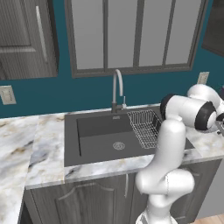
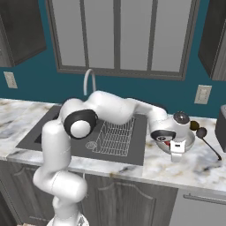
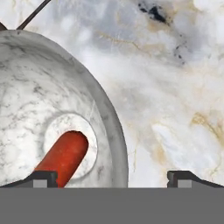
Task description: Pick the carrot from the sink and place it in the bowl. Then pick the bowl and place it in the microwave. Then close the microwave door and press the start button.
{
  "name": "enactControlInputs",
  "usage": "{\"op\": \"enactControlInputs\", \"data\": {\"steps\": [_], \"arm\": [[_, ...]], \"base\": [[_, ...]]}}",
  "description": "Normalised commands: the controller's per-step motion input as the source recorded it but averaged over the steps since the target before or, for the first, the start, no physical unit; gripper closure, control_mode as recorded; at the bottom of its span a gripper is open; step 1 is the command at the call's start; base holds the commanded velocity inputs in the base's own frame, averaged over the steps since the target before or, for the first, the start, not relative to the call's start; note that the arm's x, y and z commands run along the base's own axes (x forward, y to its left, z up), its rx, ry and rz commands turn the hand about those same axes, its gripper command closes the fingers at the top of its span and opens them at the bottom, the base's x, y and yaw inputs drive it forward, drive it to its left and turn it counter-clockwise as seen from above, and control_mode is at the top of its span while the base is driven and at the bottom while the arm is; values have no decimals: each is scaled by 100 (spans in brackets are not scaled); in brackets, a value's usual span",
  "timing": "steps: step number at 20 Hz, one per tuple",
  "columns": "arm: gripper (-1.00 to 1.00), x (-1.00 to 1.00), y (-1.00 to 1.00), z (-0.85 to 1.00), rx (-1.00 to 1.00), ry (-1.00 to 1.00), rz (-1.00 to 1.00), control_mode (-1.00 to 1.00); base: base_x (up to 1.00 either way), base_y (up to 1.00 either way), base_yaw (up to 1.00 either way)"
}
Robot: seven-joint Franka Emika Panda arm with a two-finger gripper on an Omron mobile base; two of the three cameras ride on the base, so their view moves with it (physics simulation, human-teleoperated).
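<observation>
The gripper (image 3: pixel 113 177) stands wide open and holds nothing; one fingertip is over the bowl's (image 3: pixel 39 96) interior, the other over bare counter (image 3: pixel 175 87), so the jaws straddle the rim. The carrot (image 3: pixel 63 158), smooth and orange-red, lies in the bowl's flat round base. The bowl is deep, round and marbled white-grey, with a thick rim. It sits on the veined marble counter, right of the dark grey sink (image 2: pixel 132 132) with its wire rack (image 2: pixel 115 137). Open counter lies beside the bowl.

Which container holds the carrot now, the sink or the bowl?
The marbled bowl on the counter: the carrot lies on its bottom.
</observation>
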Motion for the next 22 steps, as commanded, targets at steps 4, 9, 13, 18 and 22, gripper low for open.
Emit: {"op": "enactControlInputs", "data": {"steps": [4, 9, 13, 18, 22], "arm": [[-100, 29, -13, -19, 0, 0, 0, -100], [100, 8, -9, -14, 0, 0, 0, -100], [100, -6, 0, -5, 0, 0, 0, -100], [100, 0, 0, 0, 0, 1, 0, -100], [100, -28, 0, 9, 0, -3, 0, -100]], "base": [[0, 0, 0], [0, 0, 0], [0, 0, 0], [0, 0, 0], [0, 0, 0]]}}
